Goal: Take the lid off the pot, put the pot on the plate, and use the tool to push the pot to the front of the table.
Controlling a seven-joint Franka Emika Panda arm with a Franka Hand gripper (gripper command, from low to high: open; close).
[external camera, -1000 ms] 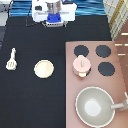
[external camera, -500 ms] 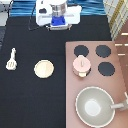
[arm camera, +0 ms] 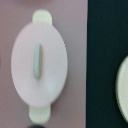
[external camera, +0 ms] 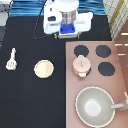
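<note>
- The lid (external camera: 81, 63) sits on the pot (external camera: 81, 71), so the first step is not yet done; in the wrist view the lid (arm camera: 39, 62) covers the pot's whole mouth, its narrow knob at the centre, and only the two side tabs of the pot (arm camera: 42, 18) show past its edge.
- The pot stands on the stove panel (external camera: 120, 85), on a burner (external camera: 102, 51), at the exterior view's right; it touches neither the plate nor the bench.
- The plate (external camera: 43, 68) lies bare on the bench (external camera: 30, 105), near the stove panel's edge toward the exterior view's left; in my judgement this keeps the pot's transfer short; a pale curved rim, probably the plate (arm camera: 123, 90), shows at the edge of the wrist view.
- The tool (external camera: 10, 58) lies flat on the bench, well apart from the pot, at the exterior view's far left; nothing touches it.
- A large grey pan (external camera: 95, 106) with a long handle rests on the stove panel toward the exterior view's bottom.
- The gripper (external camera: 67, 30) is at the exterior view's top, near the robot's base; its camera looks straight down onto the lid; it holds nothing and touches nothing; its fingers are apart.
</note>
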